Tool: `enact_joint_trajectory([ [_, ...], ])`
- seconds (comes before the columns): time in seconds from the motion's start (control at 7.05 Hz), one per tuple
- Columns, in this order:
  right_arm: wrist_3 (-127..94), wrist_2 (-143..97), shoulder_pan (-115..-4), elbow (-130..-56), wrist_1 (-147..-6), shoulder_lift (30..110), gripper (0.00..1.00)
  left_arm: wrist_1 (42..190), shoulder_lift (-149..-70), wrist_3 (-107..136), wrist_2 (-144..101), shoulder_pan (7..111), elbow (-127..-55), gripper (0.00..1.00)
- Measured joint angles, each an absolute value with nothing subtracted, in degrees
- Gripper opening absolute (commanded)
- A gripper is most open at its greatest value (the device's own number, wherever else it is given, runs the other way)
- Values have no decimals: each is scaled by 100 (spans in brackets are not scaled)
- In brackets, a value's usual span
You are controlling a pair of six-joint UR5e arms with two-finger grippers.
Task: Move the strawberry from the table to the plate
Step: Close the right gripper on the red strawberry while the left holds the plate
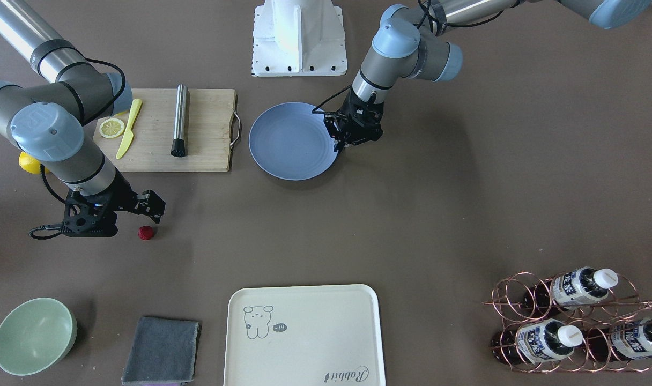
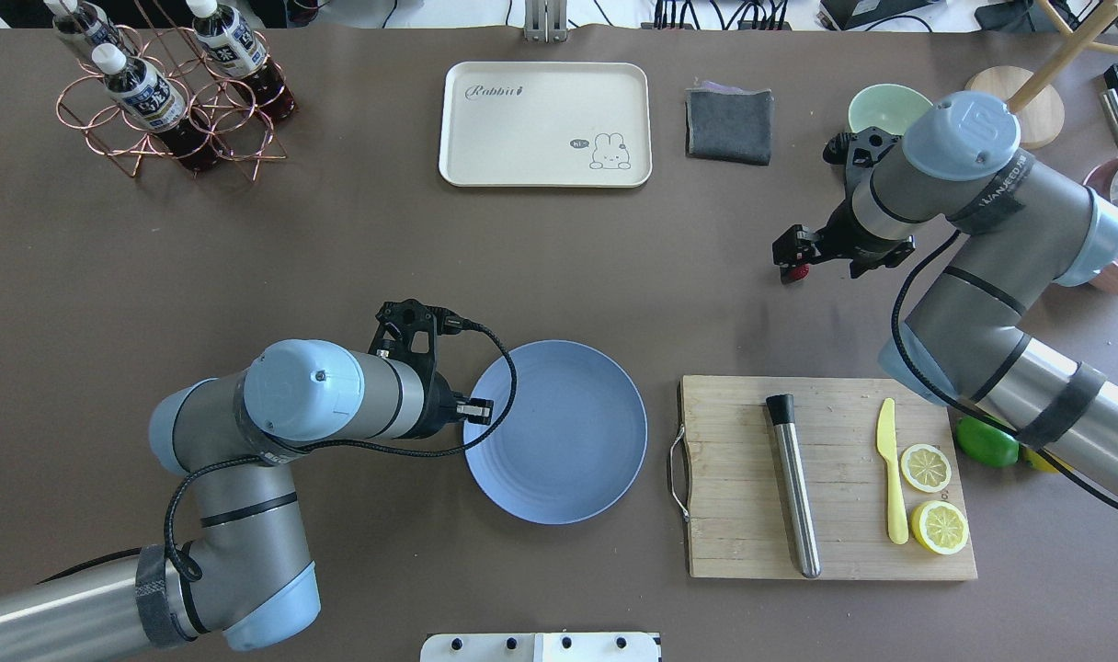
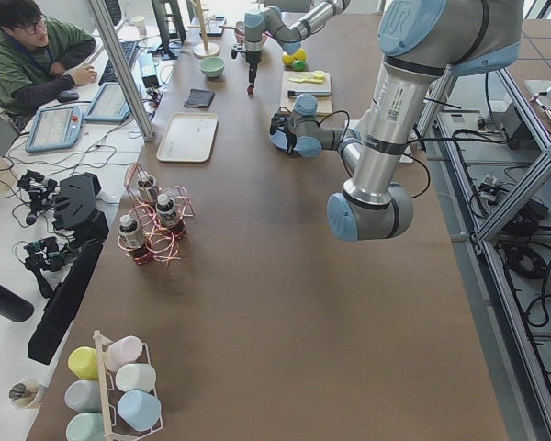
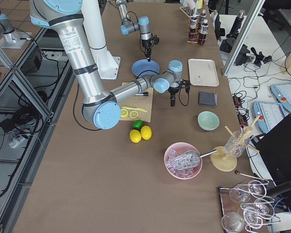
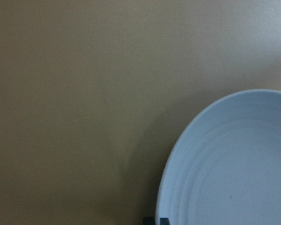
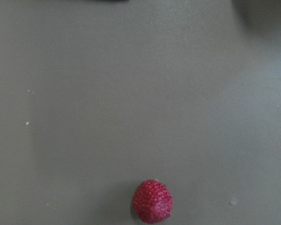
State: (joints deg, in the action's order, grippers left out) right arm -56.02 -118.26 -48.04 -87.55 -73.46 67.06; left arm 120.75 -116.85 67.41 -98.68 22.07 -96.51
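**Risks, L to R (overhead view)**
- L hand (image 2: 476, 407): tips pinched narrow, holding the rim of the round light-blue plate (image 2: 559, 478). If the R arm brings fruit in, the two arms cd clash there.
- Plate is shallow. A release near the rim cd let the berry roll off.
- Rectangular wooden cutting board (image 2: 734, 478) w/ steel cylinder (image 2: 793, 487) lies close to the straight line berry-to-plate. A low carry might clip its corner.
- R hand (image 1: 152, 209): looks spread wide and empty, hanging just beside the small dark-red bumpy strawberry (image 1: 145, 232).
- Berry sits on the broad matte grey-brown surface (image 1: 412, 214), well apart from the plate.
- Berry shows at the bottom edge of the R wrist view, so prob. not centred in the hand. Closing off-centre cd flick it away, and too hard a squeeze cd bruise it.

**Surface, far side L to R**
- Copper wire rack w/ bottles (image 2: 168, 110), cream rectangular tray (image 2: 541, 119), folded grey cloth (image 2: 729, 124), pale green bowl (image 2: 885, 106).
- Board also carries a yellow plastic knife (image 2: 890, 469) and two lemon slices (image 2: 925, 467).

**Room**
- Person seated at a side desk (image 3: 37, 55) w/ tablets.
- Metal frame posts around the rig.
- Pink bowl of ice (image 4: 183, 160) at the surface's R end.
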Motion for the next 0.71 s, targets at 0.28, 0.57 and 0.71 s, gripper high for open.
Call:
enact_joint_trajectory([
  [0.28, -5660, -11783, -4807, -8510, -7306, 6538, 100, 12076, -11677, 6741, -9862, 2199, -9673, 0],
  [0.57, -5668, -11760, -4807, -8324, -7229, 6505, 98, 12074, -11671, 6740, -9863, 2197, -9740, 10],
  [0.71, -5669, -11755, -4808, -8284, -7221, 6500, 98, 12072, -11660, 6731, -9871, 2197, -9780, 97],
])
